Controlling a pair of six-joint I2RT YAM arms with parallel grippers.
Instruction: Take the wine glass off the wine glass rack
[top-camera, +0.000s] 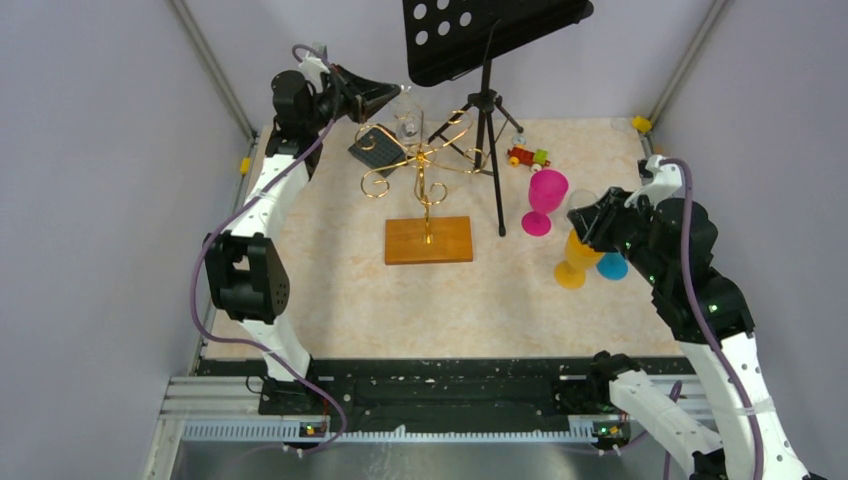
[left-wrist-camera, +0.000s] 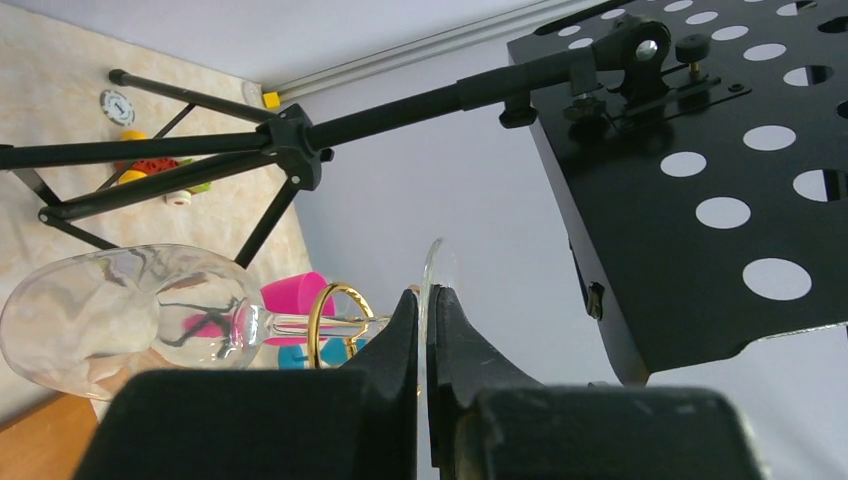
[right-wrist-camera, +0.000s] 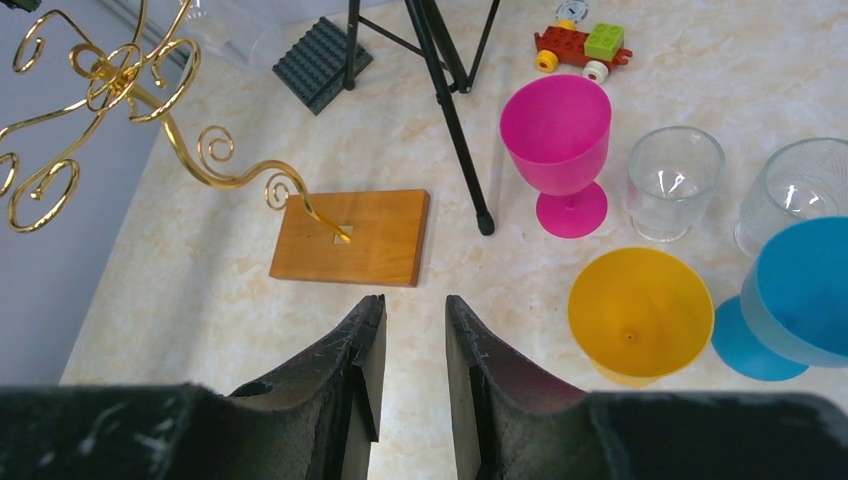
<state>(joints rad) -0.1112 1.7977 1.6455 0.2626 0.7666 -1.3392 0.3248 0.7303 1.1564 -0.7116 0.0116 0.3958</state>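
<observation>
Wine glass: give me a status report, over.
Left claw shut on foot of wine glass; right claw open, empty. Stem sits in a rack loop, not yet off. Music stand close beside.

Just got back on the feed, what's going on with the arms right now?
The left pincer is closed on the foot of the clear wine glass, up at the top of the gold wine glass rack. The glass is not off yet: its stem passes through one of the rack's gold loops. The right pincer is open and empty, hovering above the table near the pink goblet.
</observation>
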